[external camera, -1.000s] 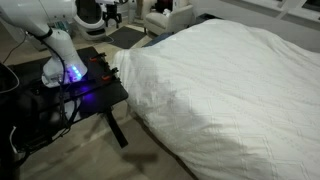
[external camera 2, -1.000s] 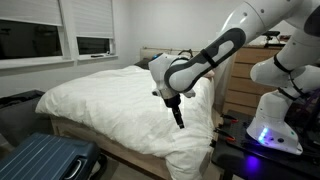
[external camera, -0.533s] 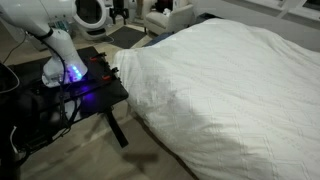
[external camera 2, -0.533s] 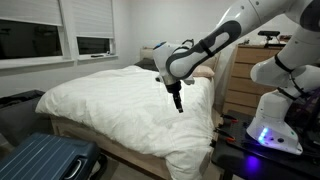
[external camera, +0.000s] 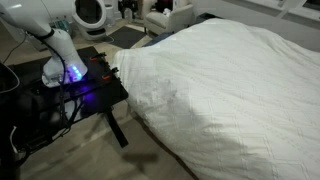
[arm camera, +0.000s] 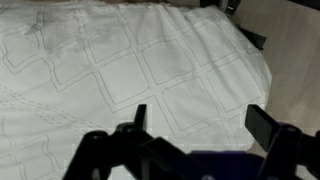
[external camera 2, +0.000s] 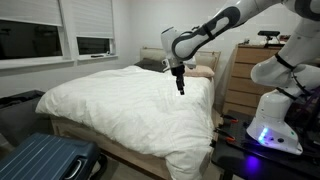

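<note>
The gripper (external camera 2: 181, 88) hangs over the white duvet (external camera 2: 110, 100), well above it, jaws spread wide and holding nothing. In the wrist view its fingers (arm camera: 137, 112) stand well apart over the quilted cloth; they do not touch it. In an exterior view the gripper (external camera: 127, 8) is a small dark shape, cut off by the top edge. A suitcase (external camera 2: 45, 160) is cropped at the corner.

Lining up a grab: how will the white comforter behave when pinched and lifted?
Likely floppy: the comforter hangs down the side in soft folds. Probably only a fold lifts, given its spread. Quilted stitching may aid grip.
</note>
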Motion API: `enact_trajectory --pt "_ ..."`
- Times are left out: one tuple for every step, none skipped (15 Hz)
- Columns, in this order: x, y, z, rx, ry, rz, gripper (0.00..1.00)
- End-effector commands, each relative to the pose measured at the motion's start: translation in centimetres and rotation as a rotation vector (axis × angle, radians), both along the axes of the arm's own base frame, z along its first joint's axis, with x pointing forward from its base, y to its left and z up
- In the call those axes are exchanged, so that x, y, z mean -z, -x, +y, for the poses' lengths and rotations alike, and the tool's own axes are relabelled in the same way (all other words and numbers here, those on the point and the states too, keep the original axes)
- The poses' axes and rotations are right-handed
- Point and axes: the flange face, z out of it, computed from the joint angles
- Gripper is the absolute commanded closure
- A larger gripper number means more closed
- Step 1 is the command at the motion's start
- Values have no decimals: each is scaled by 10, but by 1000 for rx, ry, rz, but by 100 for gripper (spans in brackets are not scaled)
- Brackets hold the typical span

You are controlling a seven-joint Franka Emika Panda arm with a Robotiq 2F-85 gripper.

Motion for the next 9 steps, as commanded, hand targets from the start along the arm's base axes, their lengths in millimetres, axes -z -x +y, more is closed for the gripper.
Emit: enact_trajectory --pt "-19 -3 -33 80 -30 2 0" --pt "-23 -5 -43 96 -35 -4 0" --pt "-28 -7 -53 113 -38 -9 0" --pt "-32 -9 -62 128 -39 -14 0" --pt "-35 -9 -69 141 -40 -16 0" --pt "-40 -10 -78 155 -42 -21 0" --pt "-43 -10 -85 165 -46 -23 0" --pt "-36 -10 -80 136 -29 -34 0" --pt "-39 -11 -86 133 -29 -35 0"
